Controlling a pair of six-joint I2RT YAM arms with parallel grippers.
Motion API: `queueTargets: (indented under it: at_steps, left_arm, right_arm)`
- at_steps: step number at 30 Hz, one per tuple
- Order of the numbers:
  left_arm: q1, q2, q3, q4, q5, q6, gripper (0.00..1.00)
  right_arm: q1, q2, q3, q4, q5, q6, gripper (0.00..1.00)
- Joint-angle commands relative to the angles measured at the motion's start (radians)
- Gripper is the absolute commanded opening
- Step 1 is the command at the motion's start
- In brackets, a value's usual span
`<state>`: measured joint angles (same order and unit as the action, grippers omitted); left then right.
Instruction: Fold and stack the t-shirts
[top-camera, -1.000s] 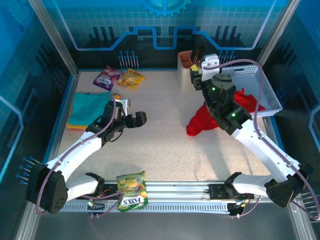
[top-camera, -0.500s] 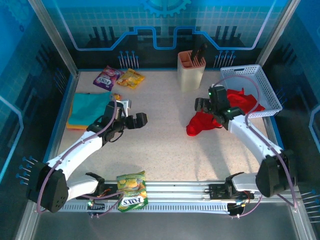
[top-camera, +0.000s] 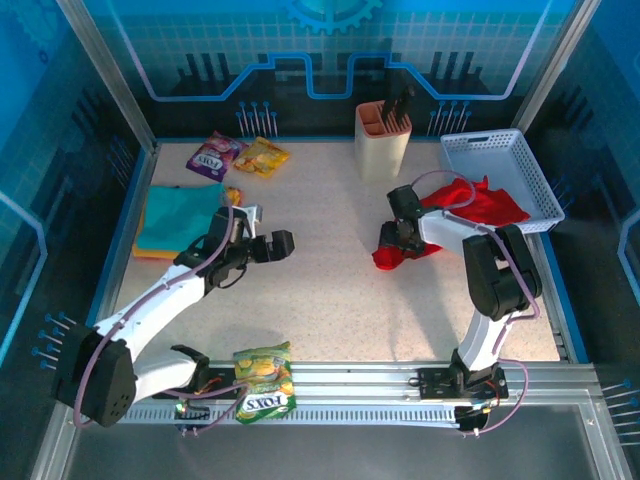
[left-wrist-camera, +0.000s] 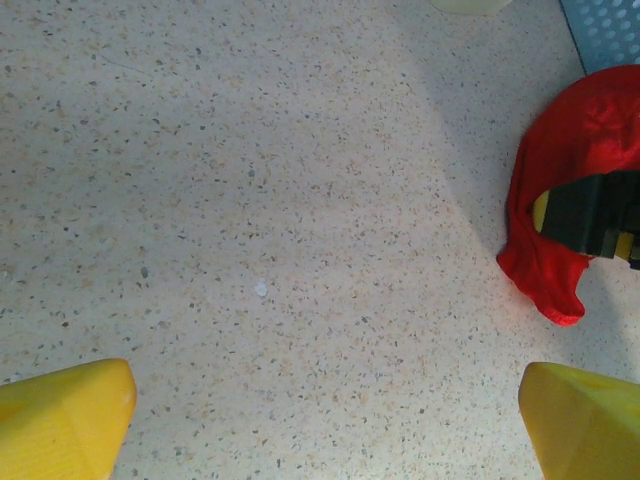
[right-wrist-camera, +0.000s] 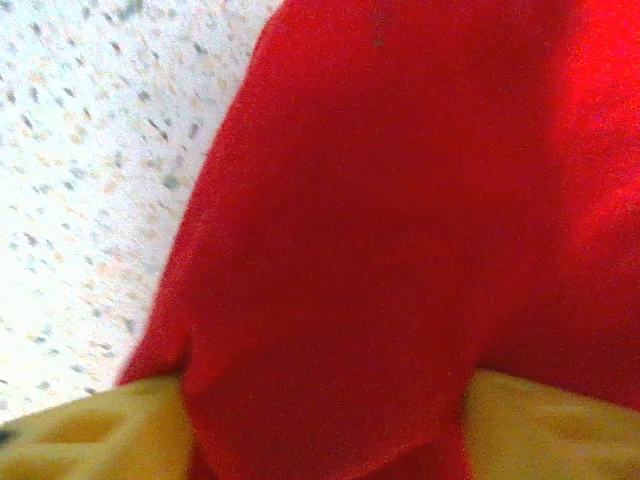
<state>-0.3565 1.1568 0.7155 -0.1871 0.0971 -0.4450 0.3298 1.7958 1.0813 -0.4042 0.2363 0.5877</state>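
**Right tool on the red shirt, left tool open over bare counter**

Right tool (top-camera: 397, 238) is down on the red t-shirt (top-camera: 470, 205). In the right wrist view its yellow fingers (right-wrist-camera: 100, 430) sit either side of a bunched fold of the red cloth, which fills the gap between them. The jaws are part-way apart, and I cannot tell whether they are actually pinching the cloth or just straddling it. The shirt is crumpled. One end lies under this tool on the counter (top-camera: 320, 290). The rest trails away to the tool's right, over the near rim and into the white basket (top-camera: 520, 165). A beige holder (top-camera: 383, 140) stands beyond this tool, near the back wall.

Left tool (top-camera: 282, 240) is wide open and holds nothing. In its wrist view the yellow fingertips (left-wrist-camera: 60, 415) are well apart, over bare speckled counter. The red shirt and the right tool are ahead of it, off to its right, well apart from it.

The folded teal t-shirt (top-camera: 180, 215) lies to the left tool's left, on top of the orange-yellow t-shirt (top-camera: 150, 252), whose edge peeks out below. Two snack packets (top-camera: 235, 157) are beyond that stack. One more packet (top-camera: 265, 380) lies behind the left tool on the near rail.
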Motion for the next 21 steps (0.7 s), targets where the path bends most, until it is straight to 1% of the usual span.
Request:
queueTargets:
  at_steps: [1,4,5,6,9,14,17,21]
  left_arm:
    - [-0.007,-0.034,-0.017,-0.031,-0.025,0.021,0.99]
    - [-0.007,-0.035,-0.016,-0.034,-0.024,0.024,0.99]
    - [-0.007,-0.034,-0.016,-0.031,-0.023,0.025,0.99]
    - [-0.006,-0.032,-0.016,-0.027,-0.021,0.023,0.99]
    - [-0.006,-0.020,-0.014,-0.015,-0.016,0.020,0.99]
    - [-0.007,0.012,0.000,0.004,0.001,0.014,0.99]
    - [-0.007,0.019,0.006,0.007,0.005,0.012,0.99]
    - [-0.004,0.018,0.006,0.017,0.017,0.005,0.99]
  right_arm:
    - [0.029,-0.017,0.019,-0.022,0.050,0.031,0.38]
    - [0.035,-0.125,0.026,-0.033,0.142,0.009,0.10]
    - [0.035,-0.175,0.031,-0.036,0.184,-0.008,0.04]
    - [0.037,-0.224,0.037,-0.036,0.226,-0.029,0.00]
    - [0.036,-0.375,0.066,-0.014,0.314,-0.117,0.00]
    - [0.061,-0.557,0.144,0.052,0.363,-0.289,0.00]
    - [0.118,-0.628,0.187,0.099,0.423,-0.389,0.00]
    - [0.231,-0.688,0.230,0.183,0.489,-0.510,0.00]
